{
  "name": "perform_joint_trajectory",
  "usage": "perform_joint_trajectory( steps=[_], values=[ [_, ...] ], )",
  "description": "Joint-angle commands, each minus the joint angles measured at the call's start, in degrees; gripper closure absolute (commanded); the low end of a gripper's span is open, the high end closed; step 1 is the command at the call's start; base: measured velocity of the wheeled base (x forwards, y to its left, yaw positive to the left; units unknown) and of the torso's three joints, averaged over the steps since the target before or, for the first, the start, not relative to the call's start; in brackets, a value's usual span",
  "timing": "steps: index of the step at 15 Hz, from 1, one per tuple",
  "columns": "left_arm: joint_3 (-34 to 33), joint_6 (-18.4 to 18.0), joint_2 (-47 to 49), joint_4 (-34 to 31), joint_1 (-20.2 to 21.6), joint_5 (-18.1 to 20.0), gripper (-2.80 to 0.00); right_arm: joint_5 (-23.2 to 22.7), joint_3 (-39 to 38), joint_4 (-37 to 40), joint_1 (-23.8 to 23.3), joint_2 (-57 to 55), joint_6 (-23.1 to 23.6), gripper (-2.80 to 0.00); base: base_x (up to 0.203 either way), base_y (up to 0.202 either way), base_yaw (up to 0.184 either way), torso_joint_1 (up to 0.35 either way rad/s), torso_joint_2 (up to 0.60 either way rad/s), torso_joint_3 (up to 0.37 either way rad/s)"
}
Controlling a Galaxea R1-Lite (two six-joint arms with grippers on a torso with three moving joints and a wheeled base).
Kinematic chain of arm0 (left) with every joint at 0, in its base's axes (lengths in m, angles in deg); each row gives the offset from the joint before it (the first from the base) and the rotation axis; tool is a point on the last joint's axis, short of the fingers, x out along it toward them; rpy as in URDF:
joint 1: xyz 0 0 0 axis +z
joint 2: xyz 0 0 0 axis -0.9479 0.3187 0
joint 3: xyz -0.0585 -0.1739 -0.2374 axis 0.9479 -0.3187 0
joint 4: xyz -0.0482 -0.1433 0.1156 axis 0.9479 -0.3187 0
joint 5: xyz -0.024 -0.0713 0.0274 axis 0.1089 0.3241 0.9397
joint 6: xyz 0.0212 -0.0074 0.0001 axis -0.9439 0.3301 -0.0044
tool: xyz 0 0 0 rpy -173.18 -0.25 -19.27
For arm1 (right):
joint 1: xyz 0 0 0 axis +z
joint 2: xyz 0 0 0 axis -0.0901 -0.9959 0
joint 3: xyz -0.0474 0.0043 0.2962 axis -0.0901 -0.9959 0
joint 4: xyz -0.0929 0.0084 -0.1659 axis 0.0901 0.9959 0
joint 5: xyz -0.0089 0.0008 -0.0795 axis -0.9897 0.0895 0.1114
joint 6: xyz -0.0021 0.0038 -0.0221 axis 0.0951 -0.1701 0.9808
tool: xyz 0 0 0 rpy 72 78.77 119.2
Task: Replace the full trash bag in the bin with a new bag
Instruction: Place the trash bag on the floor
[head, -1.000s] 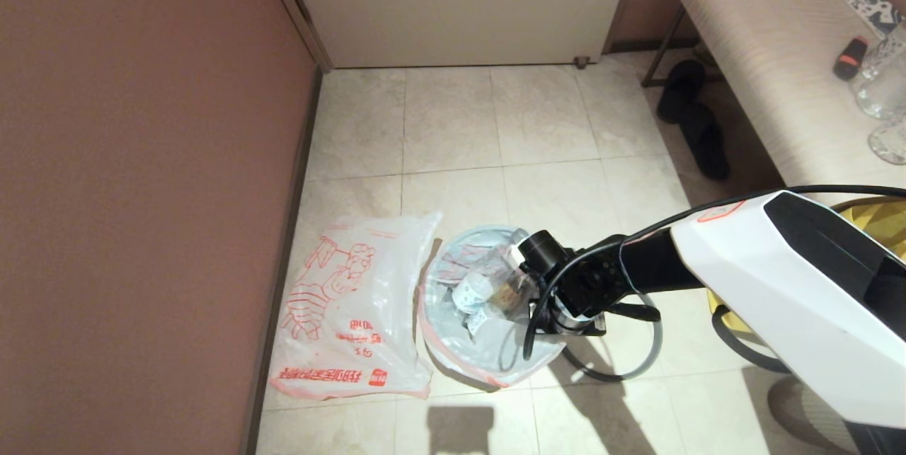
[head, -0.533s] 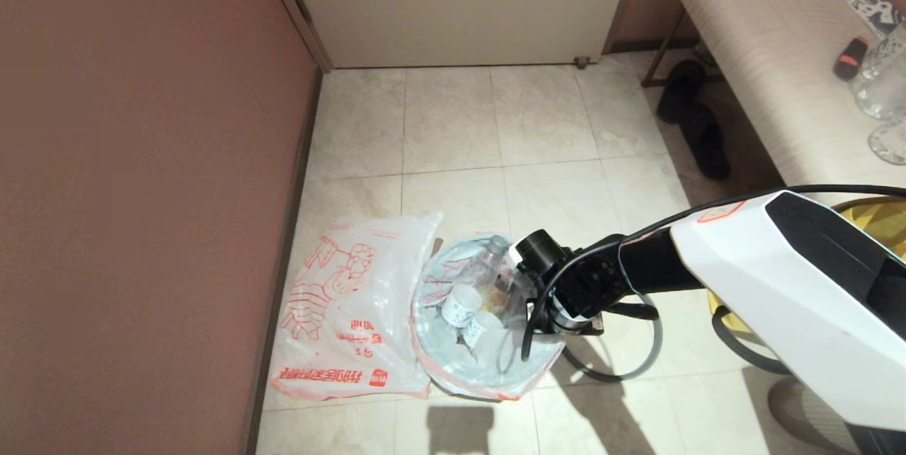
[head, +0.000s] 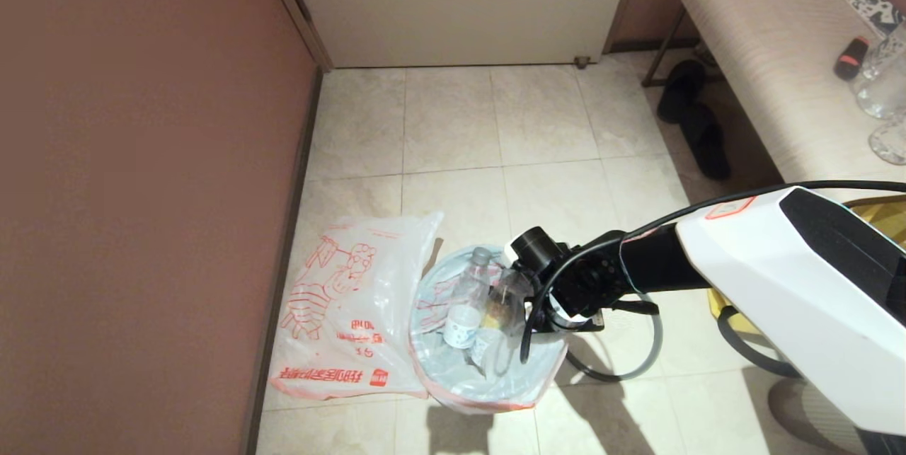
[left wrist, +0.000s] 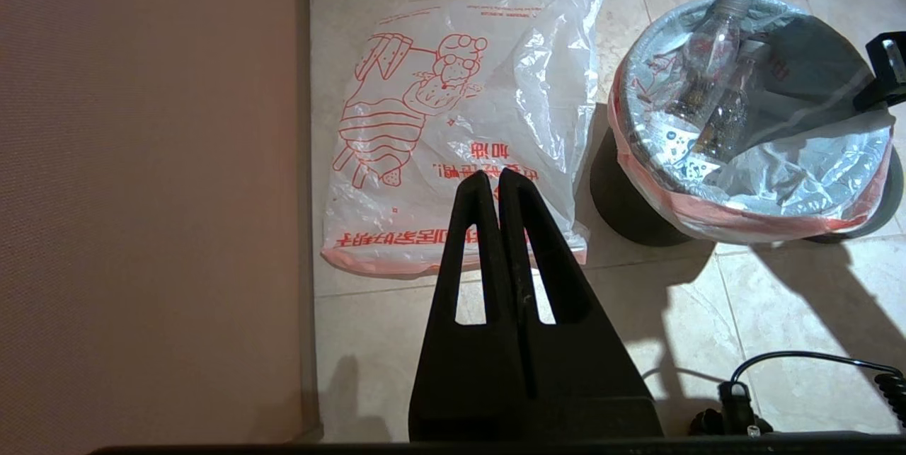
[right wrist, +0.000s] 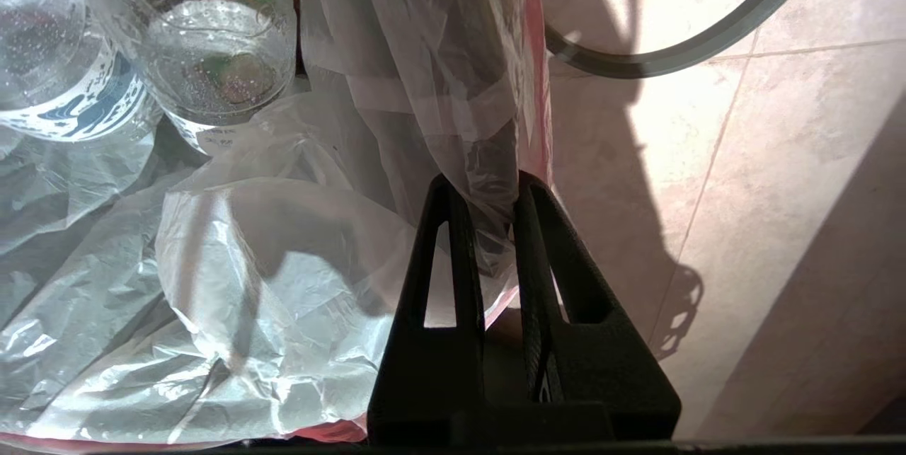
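On new bag (left wrist: pixel 453 136): red characters, partly legible "加油".

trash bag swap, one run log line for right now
right gripper: shut on full trash bag | left gripper: shut, idle | new bag: on floor

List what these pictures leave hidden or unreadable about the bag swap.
- The bin: only a dark sliver shows in the left wrist view; the full trash bag covers its wall.
- Right gripper, shut on the full trash bag: the head view hides it behind its own wrist.
- Whether the grey hoop is whole: the right arm crosses it.
- The new bag: its underside.
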Motion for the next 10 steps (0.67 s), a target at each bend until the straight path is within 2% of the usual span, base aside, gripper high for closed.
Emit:
perform_joint_trajectory(
  steps=[1,8,9,10],
  values=[
    [-0.01,0.02,0.02,0.00,0.01,0.00,0.00,0.47,0.02,0.24,-0.04,0.15,-0.17,0.00,0.000,0.000,0.000,0.000,0.00,0.000],
    [-0.01,0.02,0.02,0.00,0.01,0.00,0.00,2.64,0.11,3.79,1.08,1.90,-0.17,0.00,0.000,0.000,0.000,0.000,0.00,0.000],
    [-0.01,0.02,0.02,0.00,0.01,0.00,0.00,2.64,0.11,3.79,1.01,1.68,-0.13,-0.85,0.000,0.000,0.000,0.000,0.00,0.000],
    [-0.01,0.02,0.02,0.00,0.01,0.00,0.00,2.63,0.11,3.79,0.89,1.47,-0.15,-2.80,0.000,0.000,0.000,0.000,0.00,0.000]
  ],
)
